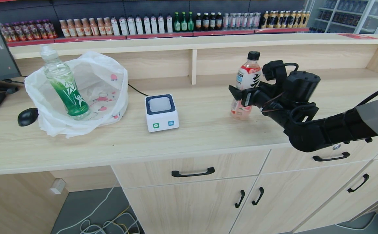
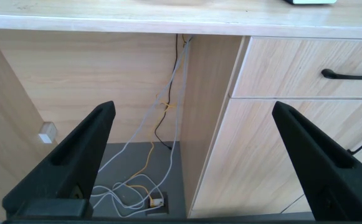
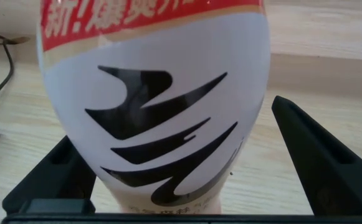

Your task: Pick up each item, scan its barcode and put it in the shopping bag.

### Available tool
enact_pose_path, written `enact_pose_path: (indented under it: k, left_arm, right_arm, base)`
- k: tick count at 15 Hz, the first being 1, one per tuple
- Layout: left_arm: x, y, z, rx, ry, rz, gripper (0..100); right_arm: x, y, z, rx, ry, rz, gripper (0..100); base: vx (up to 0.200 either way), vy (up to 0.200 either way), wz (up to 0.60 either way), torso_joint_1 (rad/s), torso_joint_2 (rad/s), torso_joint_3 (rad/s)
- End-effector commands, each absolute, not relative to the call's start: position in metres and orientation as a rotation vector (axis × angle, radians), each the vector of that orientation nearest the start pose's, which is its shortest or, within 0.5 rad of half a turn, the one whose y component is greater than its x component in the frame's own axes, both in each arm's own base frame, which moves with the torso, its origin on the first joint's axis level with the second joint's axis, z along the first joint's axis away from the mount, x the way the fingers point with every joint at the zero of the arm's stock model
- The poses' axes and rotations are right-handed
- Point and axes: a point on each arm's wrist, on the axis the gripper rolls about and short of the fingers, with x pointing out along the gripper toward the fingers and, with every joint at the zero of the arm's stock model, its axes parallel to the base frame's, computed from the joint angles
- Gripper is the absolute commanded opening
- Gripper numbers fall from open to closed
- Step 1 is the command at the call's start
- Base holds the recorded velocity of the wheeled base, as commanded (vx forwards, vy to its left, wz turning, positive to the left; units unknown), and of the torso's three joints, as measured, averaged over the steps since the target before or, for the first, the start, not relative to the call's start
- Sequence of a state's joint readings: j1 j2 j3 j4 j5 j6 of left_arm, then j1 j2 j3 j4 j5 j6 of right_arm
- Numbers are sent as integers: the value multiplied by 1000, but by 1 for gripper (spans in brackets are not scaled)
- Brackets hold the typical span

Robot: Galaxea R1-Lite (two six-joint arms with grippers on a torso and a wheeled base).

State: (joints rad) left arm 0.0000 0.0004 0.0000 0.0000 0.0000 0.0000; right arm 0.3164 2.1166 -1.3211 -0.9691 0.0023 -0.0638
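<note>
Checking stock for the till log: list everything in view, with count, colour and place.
counter: one, light wood; across the middle.
cabinet: one, light wood, black handles; under the counter.
scanner: one, white box; counter's middle.
shopping bag: one, white with pink print; counter's left part.
green bottle: one, clear with green label; leaning inside the shopping bag.
pink bottle: one, pink drink, black cap; upright, right of the scanner.
mouse: one, black; left of the bag.
shelf bottles: many, mixed colours; back shelf.
cables: several, white and yellow; under the counter.
right claw: black, open; around the pink bottle.
left claw: black, open; low before the cabinet.
</note>
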Motion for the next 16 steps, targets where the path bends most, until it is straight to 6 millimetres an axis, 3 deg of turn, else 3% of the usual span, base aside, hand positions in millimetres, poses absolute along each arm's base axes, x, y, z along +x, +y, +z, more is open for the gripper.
enact_pose_path:
  k: [1, 2, 10, 16]
  left_arm:
    - [-23, 0, 75, 0, 0, 0, 100]
    - [-23, 0, 75, 0, 0, 0, 100]
    - [-23, 0, 75, 0, 0, 0, 100]
    - [-23, 0, 75, 0, 0, 0, 100]
  right_arm:
    - [412, 136, 201, -36, -182, 314, 100]
    - [412, 136, 201, -38, -182, 314, 0]
    - [410, 136, 207, -36, -198, 321, 0]
    - [401, 134, 225, -31, -241, 317, 0]
  base:
    - [0, 0, 0, 0, 0, 0]
    - [0, 0, 0, 0, 0, 0]
    - [0, 0, 0, 0, 0, 0]
    - [0, 0, 0, 0, 0, 0]
